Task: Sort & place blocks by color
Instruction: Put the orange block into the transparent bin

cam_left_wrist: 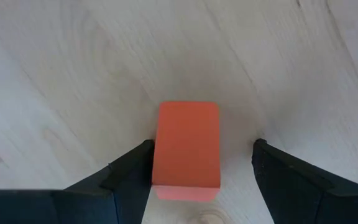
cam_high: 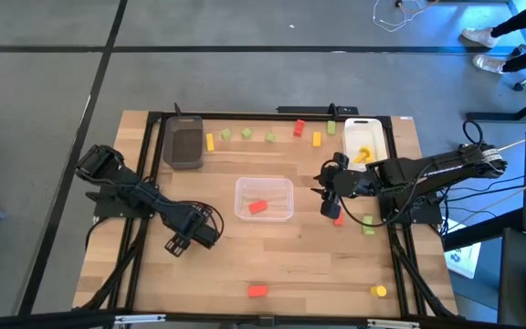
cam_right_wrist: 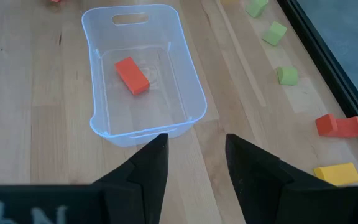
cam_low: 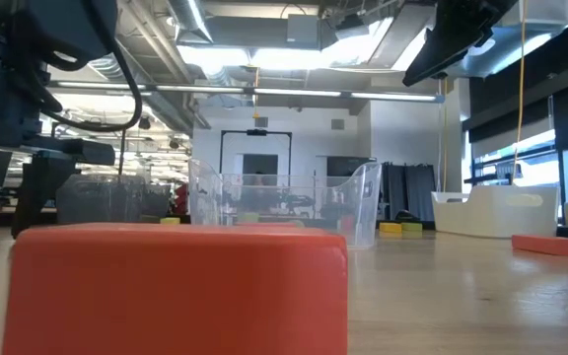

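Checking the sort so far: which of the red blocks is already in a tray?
The red block lying in the clear tray at the table's middle. The other red ones sit on bare wood; none shows in the grey or white tray.

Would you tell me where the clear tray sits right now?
In the high view, the clear tray sits mid-table between both arms, holding one red block.
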